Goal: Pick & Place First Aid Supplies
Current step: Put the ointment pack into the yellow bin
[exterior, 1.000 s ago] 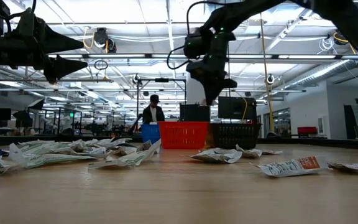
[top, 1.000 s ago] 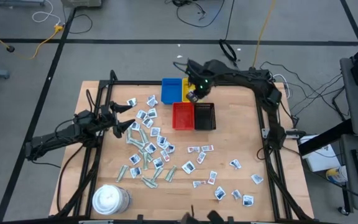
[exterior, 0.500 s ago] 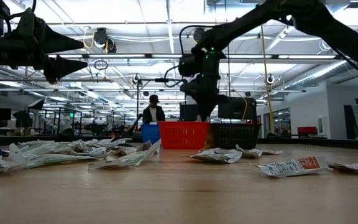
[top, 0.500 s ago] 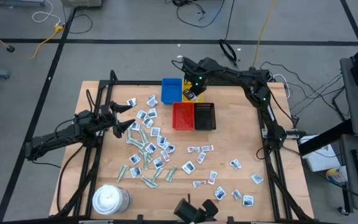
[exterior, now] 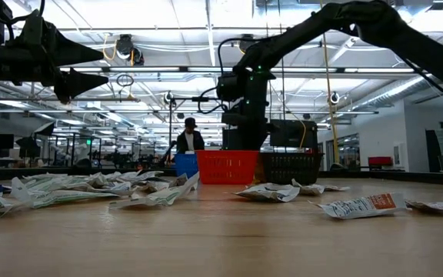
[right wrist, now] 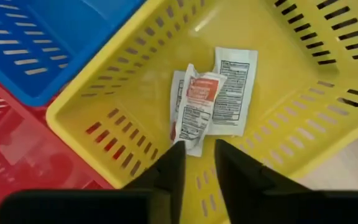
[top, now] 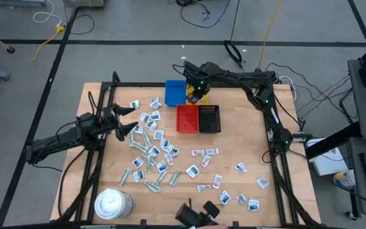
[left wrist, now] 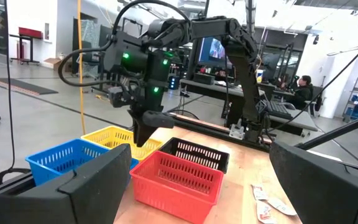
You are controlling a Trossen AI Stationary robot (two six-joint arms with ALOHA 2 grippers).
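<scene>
Above the yellow tray (right wrist: 291, 143), the right end effector (right wrist: 197, 163) hovers, slightly parted.

Around the red tray (top: 187, 118), room is tight toward the far edge: the blue tray (top: 175, 92) and yellow tray (top: 194, 95) stand there, with the right gripper (top: 196, 97) hanging over the yellow one. The black tray (top: 209, 118) touches its right side. Left and near of it lie scattered packets (top: 150, 137); a bare wood strip runs between.
</scene>
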